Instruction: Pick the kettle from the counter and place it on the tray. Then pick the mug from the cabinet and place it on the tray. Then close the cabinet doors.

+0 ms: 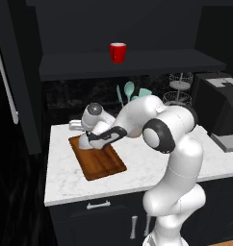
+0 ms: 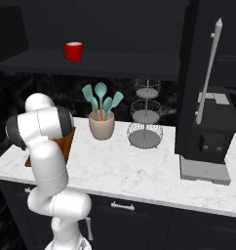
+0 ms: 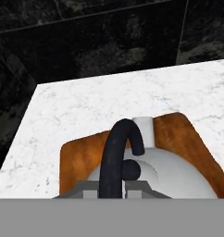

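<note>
Kettle (image 3: 153,173) sits at the far end of the tray (image 1: 100,165), which lies on the counter (image 1: 137,158). Gripper (image 1: 85,139) is directly over the kettle's black handle (image 3: 116,155); whether it grips cannot be told. Mug (image 1: 118,52) stands on the cabinet (image 1: 137,65) shelf, doors open.

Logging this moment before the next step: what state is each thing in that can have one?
kettle: over the tray's far end, gripper at its black handle
tray: flat on the counter
mug: upright on the cabinet shelf
cabinet doors: open
gripper: fingers hidden, grip cannot be told
utensil crock: upright, holding teal utensils
</note>
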